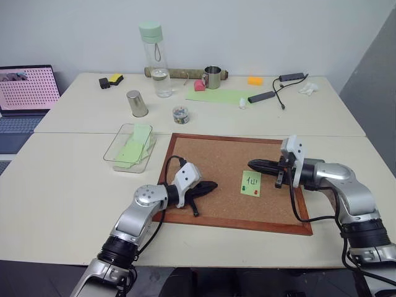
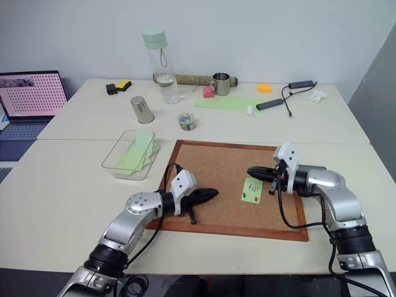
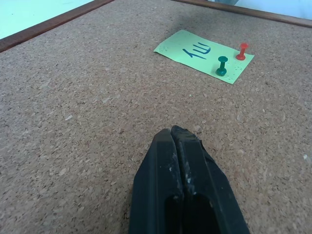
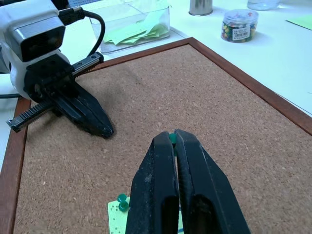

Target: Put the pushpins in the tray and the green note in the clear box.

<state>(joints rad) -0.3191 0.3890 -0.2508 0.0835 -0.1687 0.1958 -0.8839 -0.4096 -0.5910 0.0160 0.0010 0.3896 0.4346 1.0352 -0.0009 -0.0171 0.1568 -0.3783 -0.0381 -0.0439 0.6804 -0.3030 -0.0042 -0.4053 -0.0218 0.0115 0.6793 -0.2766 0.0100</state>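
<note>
The left gripper [image 1: 210, 185] is found nearest, held low over the near-left part of the cork board [image 1: 210, 154] with its fingers pressed fully together and nothing between them. Across the board, the right gripper [image 1: 252, 165] is aimed toward it, just past the far edge of the green note [image 1: 250, 184]. Its fingers are clamped together, and a small green bit [image 4: 172, 138] is pinched at their very tips; it is judged to be a pin head, though this cannot be confirmed.

The green note is laid flat on the right half of the board. It is fastened along its near edge by the green pushpin [image 3: 222, 66] and the red pushpin [image 3: 241, 50], which are set upright, close together. The clear box [image 1: 117, 148] is placed on the table just beside the board's far-left corner, and unmarked green notes are seen inside it.

Several failures can be expected from here. The green bit is gripped only at the extreme tips, so it may be dropped in transit and lost on the table. If the note is pulled before both pins are drawn, the paper is likely to be torn. The pins are tiny and closely spaced, so one may be knocked over or two caught at once.
</note>
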